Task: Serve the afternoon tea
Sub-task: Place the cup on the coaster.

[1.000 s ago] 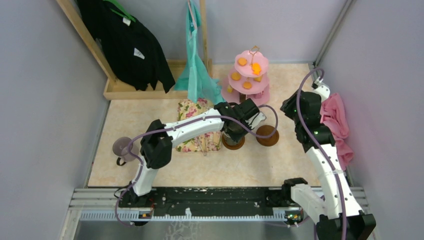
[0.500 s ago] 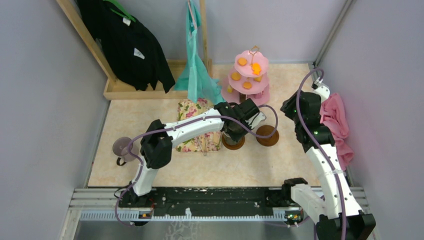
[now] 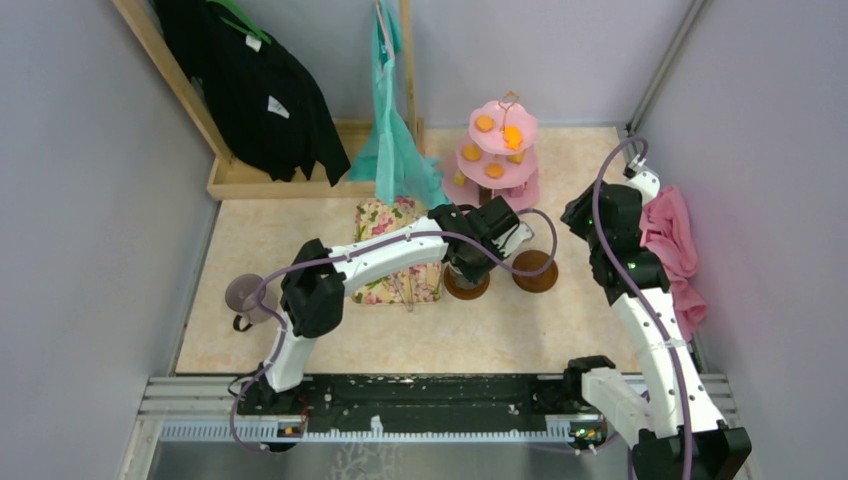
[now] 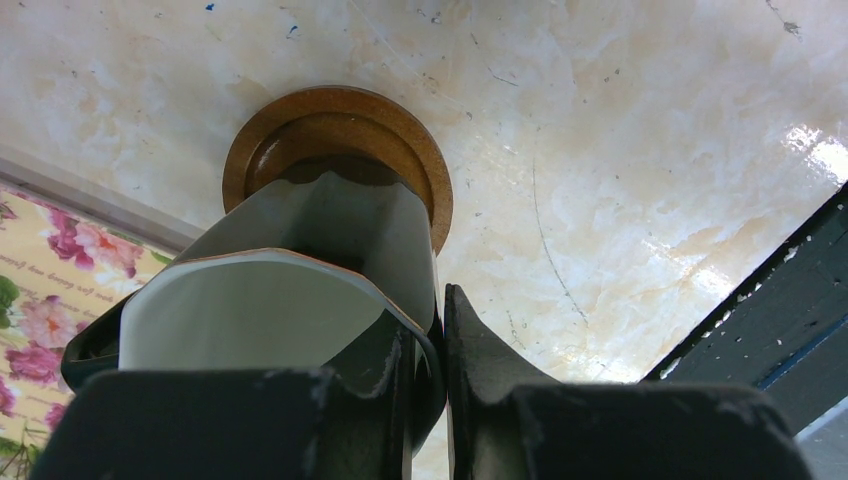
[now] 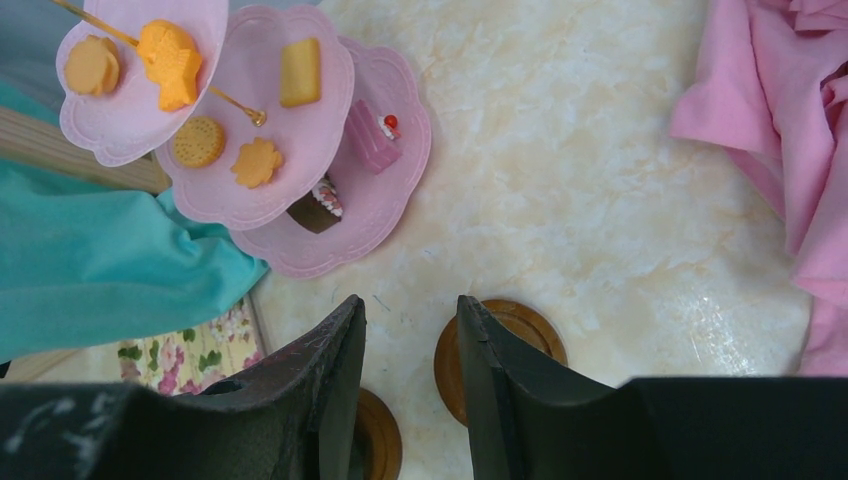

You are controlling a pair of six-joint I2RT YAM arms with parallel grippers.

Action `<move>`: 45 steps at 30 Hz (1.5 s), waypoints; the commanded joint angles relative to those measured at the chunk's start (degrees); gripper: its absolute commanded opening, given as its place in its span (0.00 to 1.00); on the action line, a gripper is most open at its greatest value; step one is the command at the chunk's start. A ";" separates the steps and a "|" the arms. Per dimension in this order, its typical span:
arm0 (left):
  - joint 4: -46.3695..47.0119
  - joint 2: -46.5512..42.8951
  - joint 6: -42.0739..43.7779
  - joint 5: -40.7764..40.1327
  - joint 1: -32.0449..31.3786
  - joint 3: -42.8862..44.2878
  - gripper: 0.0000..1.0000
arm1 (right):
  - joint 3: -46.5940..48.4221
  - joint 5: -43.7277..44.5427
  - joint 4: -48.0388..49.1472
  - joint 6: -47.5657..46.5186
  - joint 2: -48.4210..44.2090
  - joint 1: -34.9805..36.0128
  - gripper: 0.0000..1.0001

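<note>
My left gripper is shut on the rim of the cream mug, one finger inside and one outside. The mug stands upright on the left brown saucer. The second saucer lies bare beside it. My right gripper is open and empty, held high above the saucers. The pink three-tier stand holds orange, yellow, brown and pink snacks. The mauve-grey mug sits at the table's left edge.
A floral cloth lies under my left arm. A teal apron hangs beside the stand. A black garment hangs on a wooden rack at the back left. A pink cloth lies along the right wall.
</note>
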 commanded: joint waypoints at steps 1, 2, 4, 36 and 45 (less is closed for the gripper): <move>1.47 -0.07 0.79 0.29 -0.09 1.97 0.12 | 0.61 0.68 1.62 -1.10 -0.14 -0.80 0.39; 1.51 -0.11 0.75 0.29 -0.07 1.93 0.14 | 0.61 0.56 1.62 -1.13 -0.14 -0.86 0.39; 1.50 -0.17 0.67 0.29 -0.09 1.97 0.20 | 0.61 0.35 1.70 -1.03 -0.12 -1.04 0.39; -1.85 -8.69 -1.10 -2.46 -0.09 4.30 0.54 | 1.76 -0.06 1.09 -1.35 -0.13 -1.24 0.39; 4.81 -26.11 -7.03 -13.96 -0.05 -6.48 0.63 | 2.31 0.15 0.42 -1.59 -0.80 -1.23 0.39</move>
